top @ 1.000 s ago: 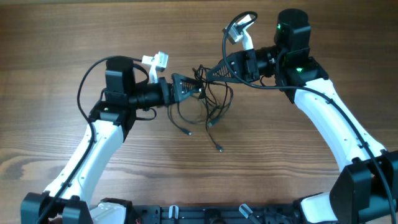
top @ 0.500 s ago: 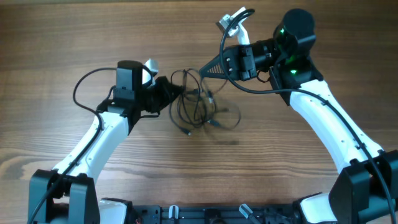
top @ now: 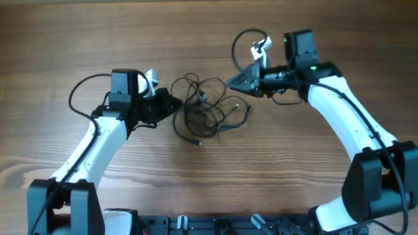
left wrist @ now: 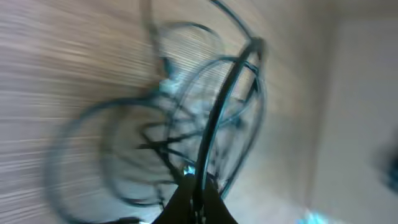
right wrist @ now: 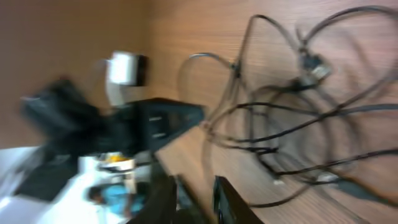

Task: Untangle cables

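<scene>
The cables (top: 208,109) lie as one loose tangle of thin black loops on the wooden table, between the two arms. My left gripper (top: 175,103) is at the tangle's left edge. In the blurred left wrist view it (left wrist: 198,190) is shut on a single dark strand (left wrist: 214,118) that runs up and away from the jaws. My right gripper (top: 230,82) hangs just above and to the right of the tangle, touching none of it. In the right wrist view its jaws (right wrist: 196,199) stand a little apart, bare wood shows between them, and the cables (right wrist: 311,67) lie beyond.
The left arm's black wrist (right wrist: 155,124) faces the right wrist camera across the tangle. Thick black wires loop over each arm (top: 245,39). The robot's base bar (top: 209,225) runs along the table's near edge. Bare wood (top: 215,176) lies in front of the tangle.
The left gripper shut on a strand and drew back to the left. The right gripper let go of the cables and moved right and lower. The tangle now lies flatter and wider.
</scene>
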Available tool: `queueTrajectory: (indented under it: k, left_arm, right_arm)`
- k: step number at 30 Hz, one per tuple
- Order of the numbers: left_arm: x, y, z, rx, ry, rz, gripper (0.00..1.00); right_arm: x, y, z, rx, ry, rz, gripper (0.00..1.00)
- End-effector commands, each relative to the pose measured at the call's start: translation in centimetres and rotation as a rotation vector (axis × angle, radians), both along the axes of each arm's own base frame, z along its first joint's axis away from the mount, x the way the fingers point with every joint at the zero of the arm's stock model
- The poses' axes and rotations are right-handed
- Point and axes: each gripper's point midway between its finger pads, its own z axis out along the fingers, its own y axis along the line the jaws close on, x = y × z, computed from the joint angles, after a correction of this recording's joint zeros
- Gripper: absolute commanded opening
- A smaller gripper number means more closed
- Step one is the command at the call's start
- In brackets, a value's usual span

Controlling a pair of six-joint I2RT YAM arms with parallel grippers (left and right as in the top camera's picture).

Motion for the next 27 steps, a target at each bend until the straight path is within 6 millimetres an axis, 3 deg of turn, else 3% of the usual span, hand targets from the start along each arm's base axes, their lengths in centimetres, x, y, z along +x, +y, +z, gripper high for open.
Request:
queueTrajectory:
  k: [1,3,5,8,9,12,16,23,27]
  left_arm:
    - [-2.0,-3.8,3.5,-0.206,-0.11,-0.253,0.04]
    - [-2.4,-4.5,3.5,-0.207,-0.119,-0.283,0.04]
    - [-2.8,-5.3,3.6,-0.208,-0.119,-0.307,0.04]
    - [-3.2,-6.1,3.7,-0.21,-0.127,-0.335,0.04]
    - [-3.3,-6.4,3.7,-0.212,-0.13,-0.343,0.04]
    - [-3.5,-6.6,4.2,-0.225,-0.141,-0.357,0.04]
    - [-3.5,-6.6,5.1,-0.225,-0.169,-0.36,0.04]
    - [-4.2,-6.8,5.0,-0.228,-0.142,-0.367,0.04]
    - [-4.6,-7.5,5.0,-0.23,-0.145,-0.391,0.04]
  right_arm:
    - [-0.7,0.8,-1.9,-0.132,-0.147,0.099,0.45]
    - [-1.8,2.2,-1.9,-0.128,-0.143,0.145,0.54]
    - [-2.8,3.4,-2.0,-0.127,-0.143,0.181,0.55]
    - [-3.9,4.6,-2.3,-0.145,-0.107,0.194,0.49]
    - [-4.2,4.8,-2.6,-0.161,-0.08,0.181,0.42]
    - [-4.5,4.7,-3.6,-0.226,-0.004,0.125,0.39]
    - [-4.8,3.6,-4.9,-0.309,0.091,0.045,0.46]
    - [-4.3,3.4,-5.0,-0.321,0.132,-0.024,0.46]
    - [-3.6,2.8,-5.5,-0.361,0.138,-0.082,0.33]
